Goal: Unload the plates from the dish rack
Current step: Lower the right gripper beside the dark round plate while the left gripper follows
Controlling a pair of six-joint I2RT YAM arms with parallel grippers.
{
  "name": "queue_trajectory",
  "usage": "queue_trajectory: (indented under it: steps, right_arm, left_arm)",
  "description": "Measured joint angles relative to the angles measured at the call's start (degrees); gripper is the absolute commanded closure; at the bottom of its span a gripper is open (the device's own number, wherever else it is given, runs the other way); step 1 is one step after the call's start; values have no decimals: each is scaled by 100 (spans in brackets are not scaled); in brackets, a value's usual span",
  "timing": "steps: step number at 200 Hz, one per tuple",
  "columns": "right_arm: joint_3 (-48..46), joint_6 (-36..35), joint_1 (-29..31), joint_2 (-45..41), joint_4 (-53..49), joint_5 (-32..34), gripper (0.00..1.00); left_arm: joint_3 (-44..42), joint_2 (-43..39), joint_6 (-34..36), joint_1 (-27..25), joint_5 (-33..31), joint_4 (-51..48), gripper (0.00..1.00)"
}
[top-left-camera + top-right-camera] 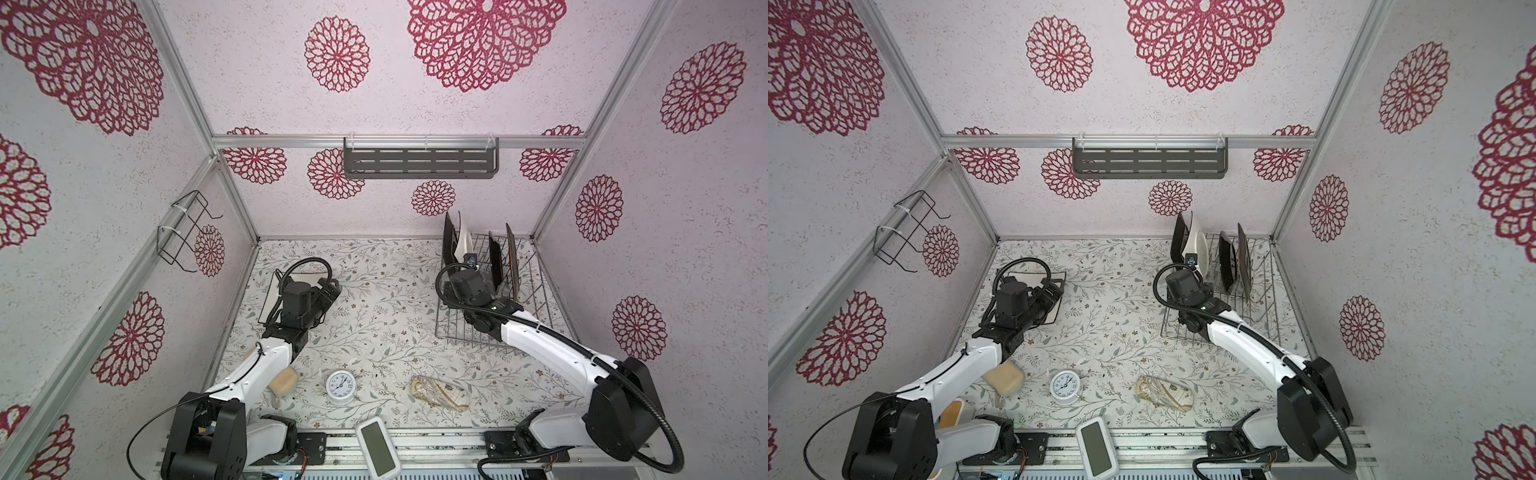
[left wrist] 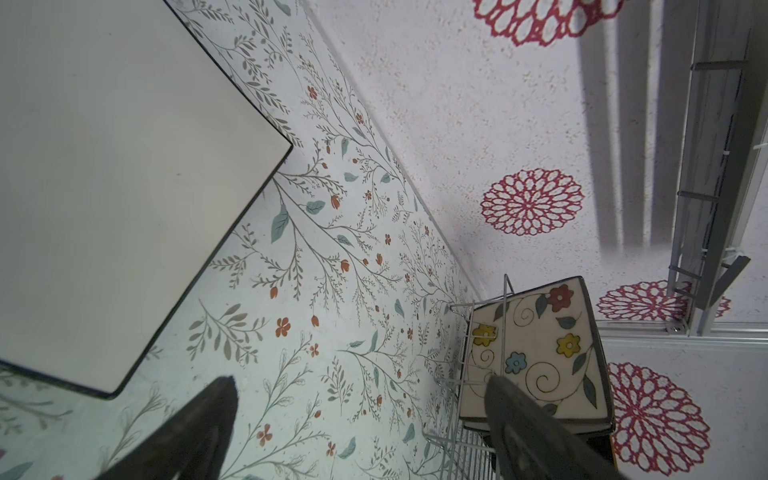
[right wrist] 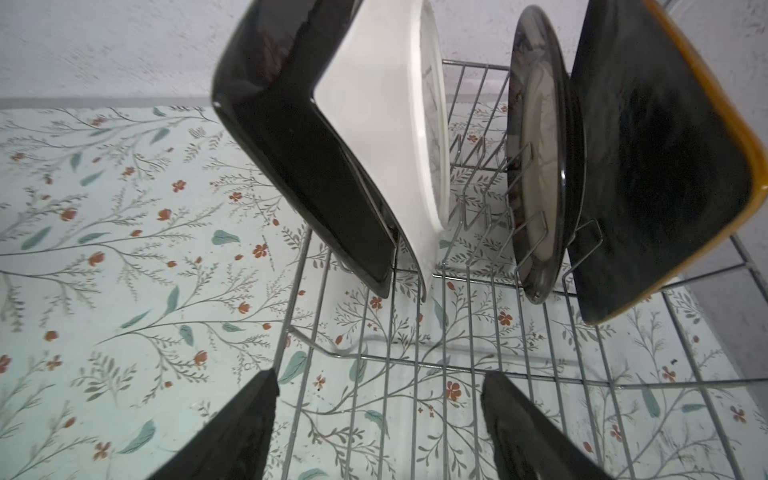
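Floral table point(image 1: 374, 291): rack point(image 1: 536, 286), plate point(image 1: 271, 299) (clock point(image 1: 340, 384) too)

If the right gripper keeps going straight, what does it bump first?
The right gripper would probably hit the white plate, or the dark plate right beside it, in the rack. Depth is hard to judge.

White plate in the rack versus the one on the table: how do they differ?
The racked white plate stands on edge in the dish rack; the flat white plate lies on the table. The racked one's rim is all white; the flat one's edge is dark. Both are white.
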Motion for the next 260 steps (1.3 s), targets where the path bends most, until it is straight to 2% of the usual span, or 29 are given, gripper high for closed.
queue_trajectory:
  steps: [51,122,206,260]
  right_arm:
    - [247,-186,-4,490,9,588,29]
    - [431,-575,-144,1178,378,979,35]
    - [457,-894,-564,1552,1086,999,40]
    - [459,-1224,-675,2090,1624,1071,46]
  left_arm:
    - [0,219,-11,-44,238,295,3]
    - [197,450,-17,-74,483,404,3]
    - [398,533,-22,-79,656,448,3]
    - [398,527,-24,-81,675,433,3]
